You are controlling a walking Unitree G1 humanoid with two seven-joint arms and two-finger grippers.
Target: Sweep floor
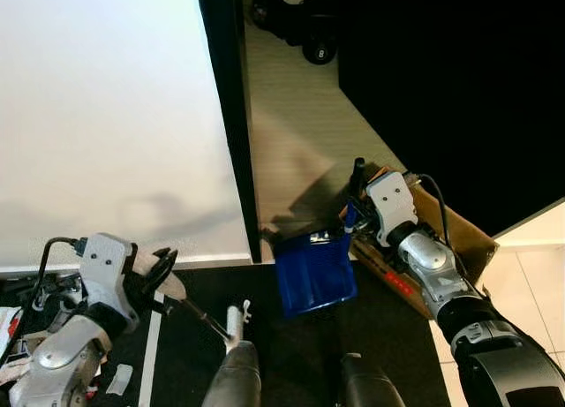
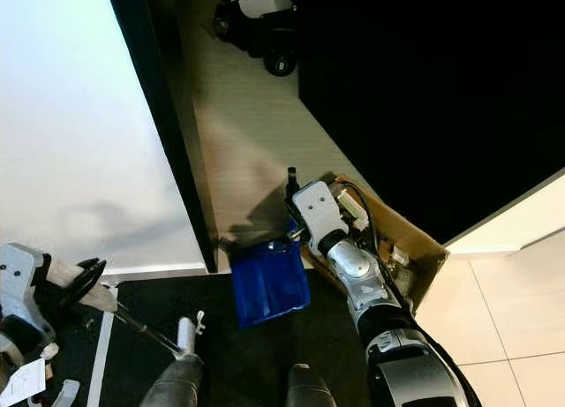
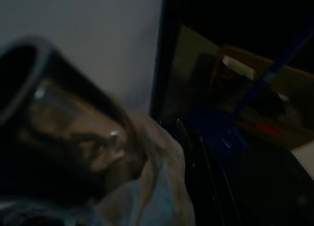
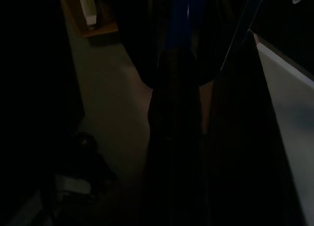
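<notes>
A blue dustpan [image 1: 314, 271] lies tilted on the floor where the pale flooring meets a black mat. Its thin blue handle [image 1: 350, 217] rises into my right gripper [image 1: 356, 188], which is shut on it; the right wrist view shows that handle [image 4: 180, 12] running between the dark fingers. At lower left my left gripper [image 1: 157, 270] is shut on the pale grip of a broom [image 1: 169, 285]. From that grip a thin black rod [image 1: 199, 317] slants down to a white piece [image 1: 235, 320]. The left wrist view shows the pale grip [image 3: 157, 157] close up and the dustpan [image 3: 221, 133] beyond.
An open cardboard box [image 1: 463, 232] sits just right of the dustpan, behind my right arm. A dark wheeled base [image 1: 311, 23] stands at the far end of the pale floor strip. A white panel [image 1: 106, 116] with a black edge [image 1: 231, 116] stands at left. White tiles [image 1: 530, 283] lie at right.
</notes>
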